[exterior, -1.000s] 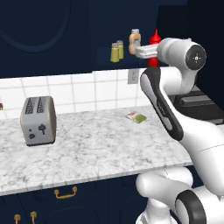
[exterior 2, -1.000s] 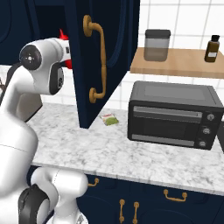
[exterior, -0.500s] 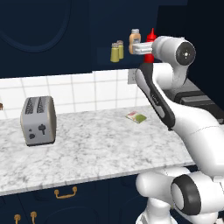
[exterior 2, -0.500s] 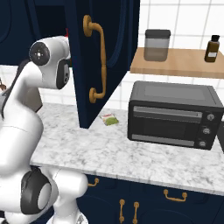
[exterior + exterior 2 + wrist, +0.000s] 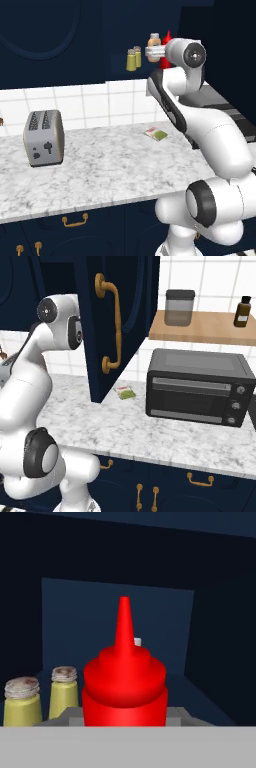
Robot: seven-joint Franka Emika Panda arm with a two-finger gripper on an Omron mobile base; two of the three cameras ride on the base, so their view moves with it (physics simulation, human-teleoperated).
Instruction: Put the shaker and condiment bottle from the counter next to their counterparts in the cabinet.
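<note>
Gripper (image 5: 156, 52) advanced, slim red condiment bottle (image 5: 124, 682) upright

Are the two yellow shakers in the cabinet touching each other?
Apart. The hand view shows a dark gap between the nearer shaker and the farther shaker.

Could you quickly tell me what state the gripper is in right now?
Gripper: closed on the red condiment bottle, held at the cabinet shelf.

Base views flank arm (image 5: 200, 125) — sharing counter (image 5: 110, 170)
</note>
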